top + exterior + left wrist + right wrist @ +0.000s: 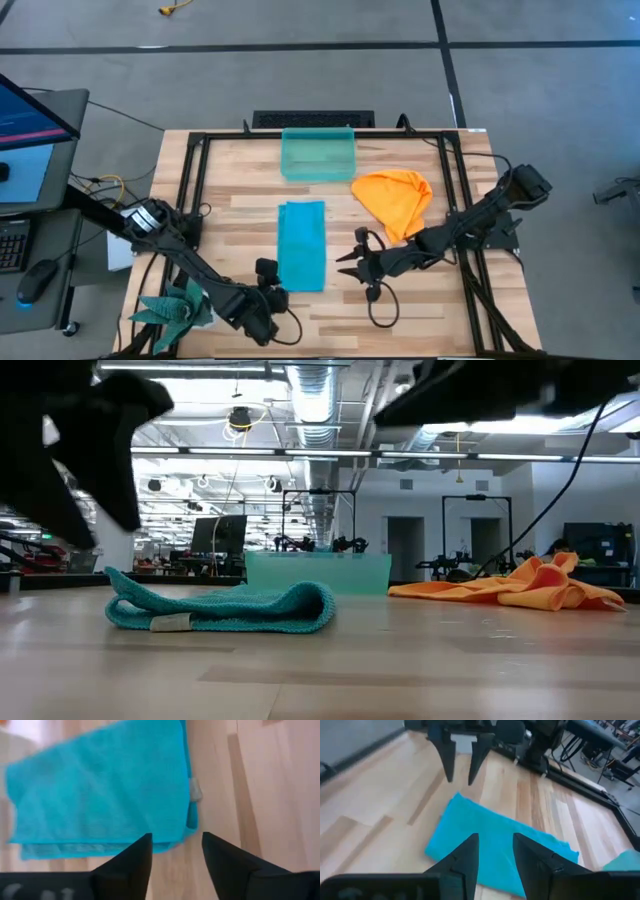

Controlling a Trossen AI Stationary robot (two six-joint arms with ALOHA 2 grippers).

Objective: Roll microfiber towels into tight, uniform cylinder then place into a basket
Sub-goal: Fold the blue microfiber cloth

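High view showed the teal towel (301,245) folded flat mid-table, unrolled; orange towel (394,201) lay crumpled beside the empty basket (318,155). Left gripper (268,292) and right gripper (352,262) flanked the teal towel's near end, fingers parted, holding nothing. Rolling and placing remained.

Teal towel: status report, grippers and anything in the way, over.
Left gripper open, empty, at the teal towel near end. Right gripper open, empty, beside it. Towel folded flat, unrolled. Basket empty; orange towel crumpled, clear of path.
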